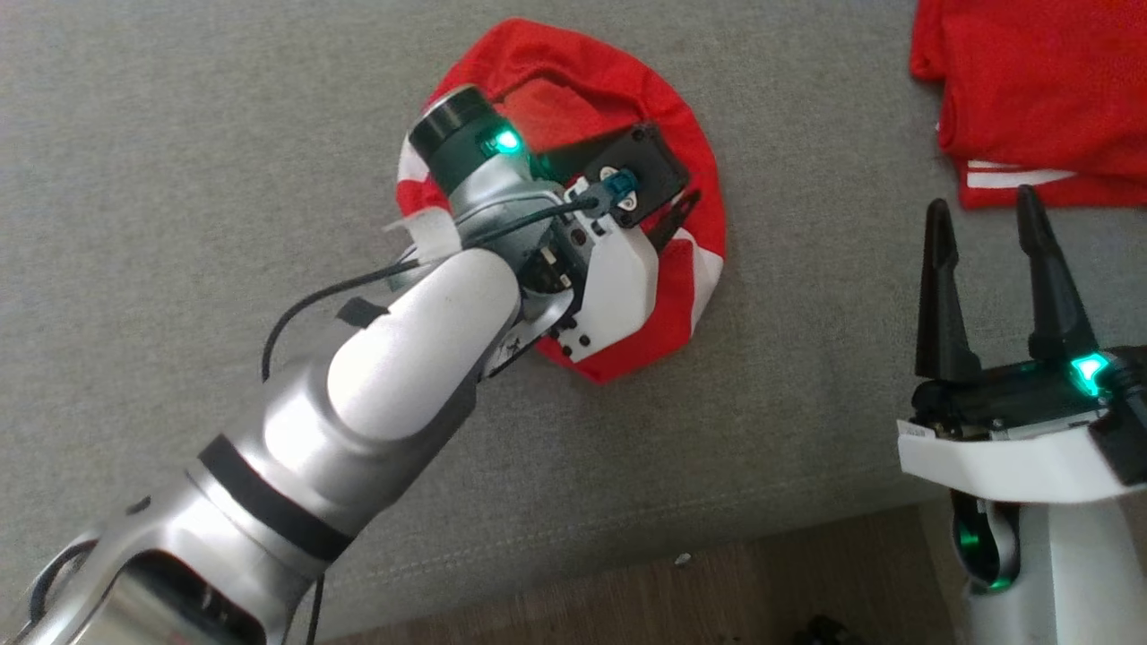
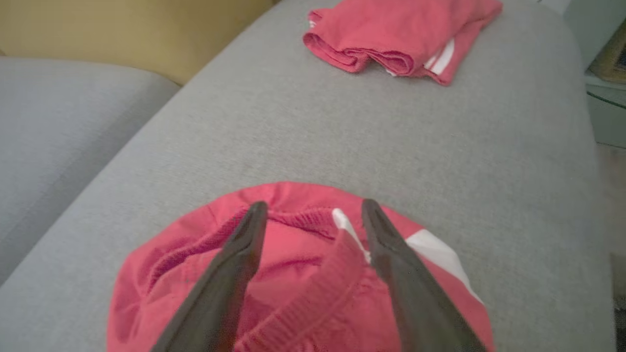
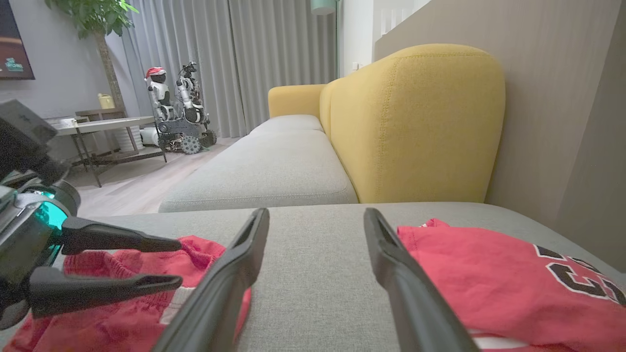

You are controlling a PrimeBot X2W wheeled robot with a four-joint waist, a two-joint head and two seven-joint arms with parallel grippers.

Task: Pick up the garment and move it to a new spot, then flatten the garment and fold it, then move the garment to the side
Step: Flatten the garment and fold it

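The left tool, spread over the crumpled red-and-white fabric garment in the middle of the grey sofa cushion, may pinch only one loose layer, so it could drag or slip; the right tool hangs spread, empty.

grey sofa seat, yellow backrest

L arm hides garment centre; shirt cropped.

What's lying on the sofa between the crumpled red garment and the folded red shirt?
Nothing. Only bare grey cushion lies between the crumpled garment and the folded shirt. The left wrist view shows this most clearly.
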